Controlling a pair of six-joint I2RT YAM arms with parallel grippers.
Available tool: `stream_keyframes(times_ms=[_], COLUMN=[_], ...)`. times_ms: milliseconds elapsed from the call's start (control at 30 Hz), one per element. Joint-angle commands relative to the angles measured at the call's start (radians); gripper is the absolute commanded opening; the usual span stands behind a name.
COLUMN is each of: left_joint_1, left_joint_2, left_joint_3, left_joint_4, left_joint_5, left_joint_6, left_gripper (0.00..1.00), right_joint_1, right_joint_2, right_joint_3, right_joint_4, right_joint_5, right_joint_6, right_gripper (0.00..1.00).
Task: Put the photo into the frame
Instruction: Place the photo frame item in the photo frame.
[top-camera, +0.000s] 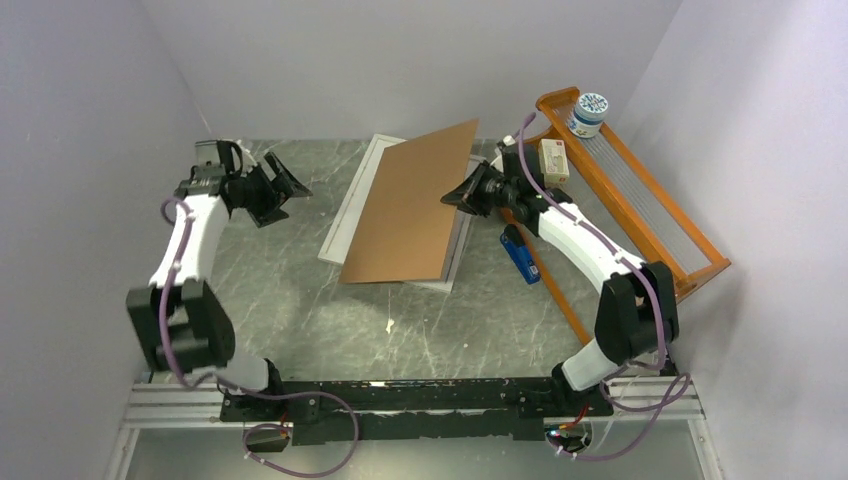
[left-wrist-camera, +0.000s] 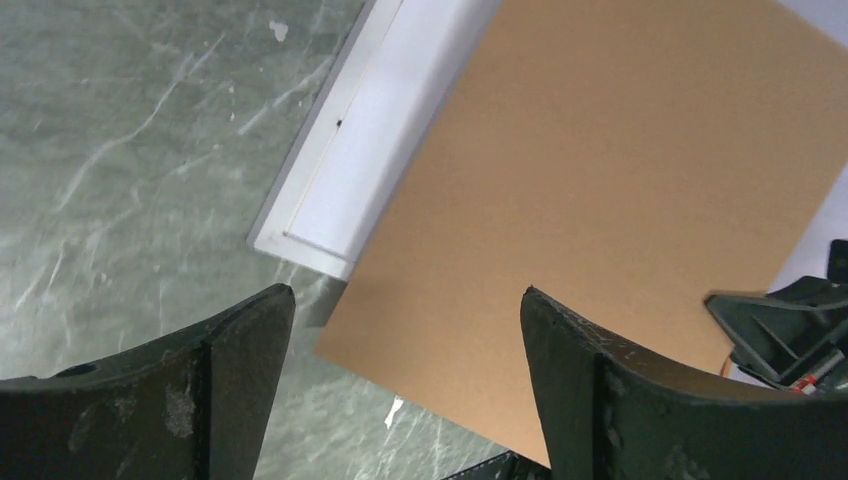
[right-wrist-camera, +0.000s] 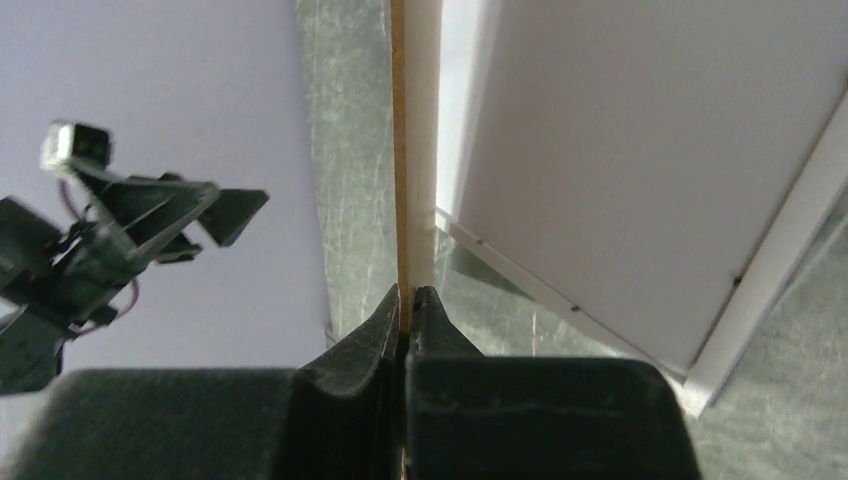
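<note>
in the top view the frame (top-camera: 358, 200) lies flat near the table's centre. the photo (right-wrist-camera: 620, 150) seems to rest face down inside it, with only a plain white back showing. the right gripper (top-camera: 462, 195) has its fingers pressed together on the backing board (top-camera: 410, 205) at the board's 3 o'clock edge. it holds that side raised, so the board slants over the frame, probably so it can hinge down onto the photo. the left gripper (top-camera: 285, 185) hangs at the frame's 9 o'clock, fingers spread wide and holding nothing. it looks placed to steady the rim or press the board's low edge.
</note>
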Motion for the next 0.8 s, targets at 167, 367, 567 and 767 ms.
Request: stream_keyframes(times_ms=[167,367,567,767], left_joint_1=[-0.007,-0.032,-0.035,-0.034], left_joint_2=[0.448,0.609,0.679,0.679], left_joint_3=[0.292,0.382,0.356,0.279], left_joint_4=[0.005,0.002,0.031,0.098], left_joint_5=[0.218,0.236,0.235,0.222], left_joint_6=[0.185,0.291,0.281,0.261], left_gripper=[0.78,0.69,0.68,0.70], right_joint_1=[-0.057,-0.094,-0.103,-0.105], right_joint_2=[0.081,0.154,0.217,0.287], right_joint_3=[0.146,0.195,0.189,0.189], right_joint_4=[0.143,0.157,0.230,0.222], right_joint_5=[-0.061,-0.092,-0.110,-0.217], right_joint_6=[-0.026,-0.018,-0.023,-0.038], right_gripper=[0.00,0.00,0.00,0.00])
